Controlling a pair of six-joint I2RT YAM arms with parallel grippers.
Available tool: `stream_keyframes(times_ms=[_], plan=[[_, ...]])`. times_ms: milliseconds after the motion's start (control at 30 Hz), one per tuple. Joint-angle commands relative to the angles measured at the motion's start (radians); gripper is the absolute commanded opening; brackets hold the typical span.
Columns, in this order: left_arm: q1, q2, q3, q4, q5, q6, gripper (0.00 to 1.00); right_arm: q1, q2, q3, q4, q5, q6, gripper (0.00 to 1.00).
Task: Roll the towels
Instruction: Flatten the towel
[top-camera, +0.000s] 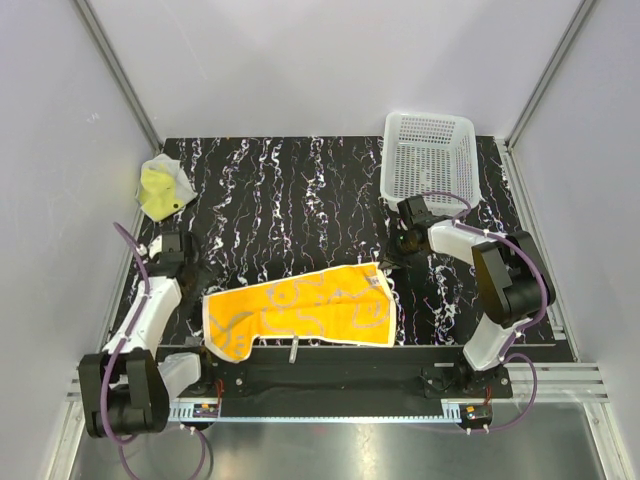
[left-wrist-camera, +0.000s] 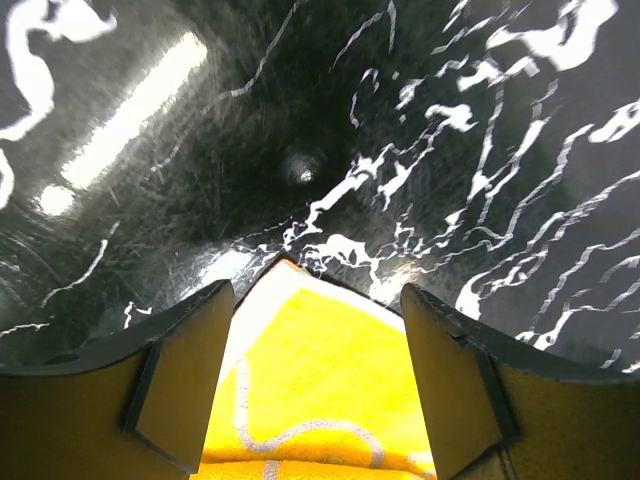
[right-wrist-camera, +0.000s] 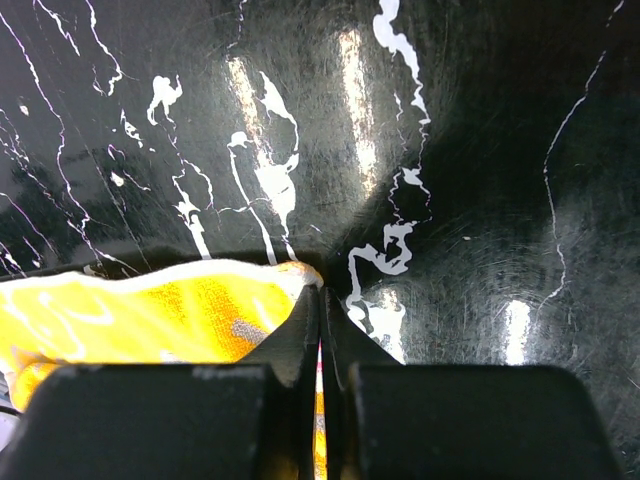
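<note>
1. Yellow towel (top-camera: 160, 190) sits crumpled in the far left corner of the bench (top-camera: 300, 200), just beyond the left gripper. It's not rolled, so that's a job for later.
2. Left gripper (left-wrist-camera: 318, 300) is spread wide over the left corner of the orange towel (top-camera: 300, 312), holding nothing. If it closes too high it'll miss the cloth.
3. Orange towel lies flat along the near edge. With only one corner held, a pull could skew it or drag it off the front.
4. Right gripper (right-wrist-camera: 320, 300) is pressed together, pinching the right far corner by the look of it. Thin bite, so it might slip.
5. Basket (top-camera: 388, 160) is just behind that arm, so an elbow bump is possible.
</note>
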Motion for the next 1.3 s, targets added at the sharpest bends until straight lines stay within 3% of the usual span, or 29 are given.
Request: stream_keyframes(times_ms=[0, 267, 600, 633, 1000, 1267], plan=[[-0.002, 0.059, -0.033, 0.019, 0.043, -0.034, 0.71, 0.000, -0.008, -0.024, -0.035, 0.042, -0.023, 0.00], [-0.018, 0.091, -0.106, 0.125, 0.147, -0.022, 0.62, -0.035, -0.030, -0.023, -0.052, 0.039, -0.049, 0.00], [-0.150, 0.214, -0.087, 0.220, 0.164, -0.023, 0.12, -0.077, -0.028, -0.032, -0.045, 0.018, -0.062, 0.00], [-0.168, 0.224, -0.083, 0.227, 0.156, -0.023, 0.00, -0.078, -0.028, -0.032, -0.045, 0.018, -0.063, 0.00], [-0.187, 0.232, 0.016, 0.163, 0.104, 0.020, 0.00, -0.080, -0.048, -0.024, -0.024, -0.013, -0.055, 0.00], [-0.187, 0.123, 0.170, 0.060, 0.090, 0.056, 0.00, -0.080, -0.261, 0.000, -0.073, -0.001, -0.069, 0.00]])
